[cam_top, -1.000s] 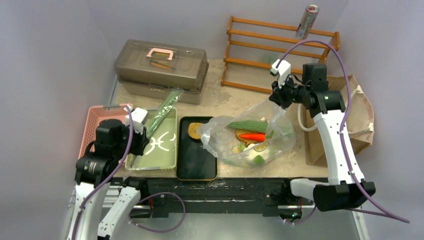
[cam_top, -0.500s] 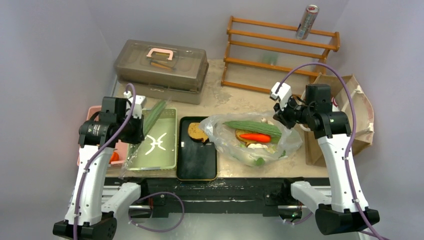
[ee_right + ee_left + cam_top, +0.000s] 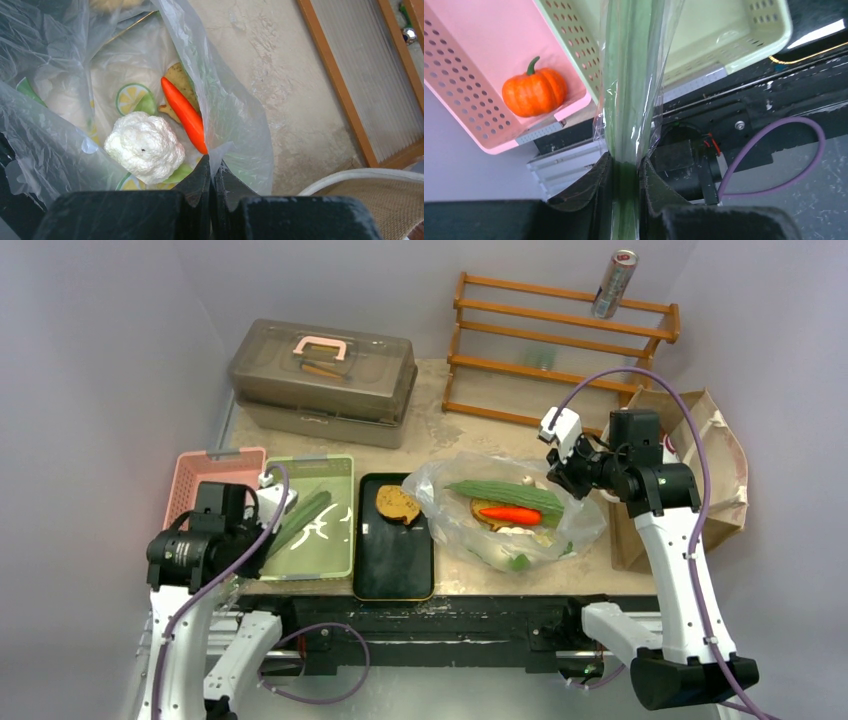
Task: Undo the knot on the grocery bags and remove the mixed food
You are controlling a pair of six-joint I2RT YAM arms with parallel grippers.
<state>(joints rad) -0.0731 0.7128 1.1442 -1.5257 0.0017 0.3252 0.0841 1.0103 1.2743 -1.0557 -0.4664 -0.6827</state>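
Both claws gripped.
Left gripper (image 3: 626, 161) clamped the wrapped cucumber (image 3: 630, 75); right gripper (image 3: 212, 167) pinched the plastic bag (image 3: 242, 130) rim, carrot (image 3: 186, 116) just ahead.

We see white-shelled arm links (image 3: 672, 560) between black joint housings (image 3: 190, 545), looping purple cables (image 3: 630, 368), and matte black fingers (image 3: 584, 195) on the left gripper (image 3: 625, 160).

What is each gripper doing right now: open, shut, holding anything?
Left gripper: shut on the wrapped cucumber.
Right gripper: shut on the edge of the transparent plastic bag.
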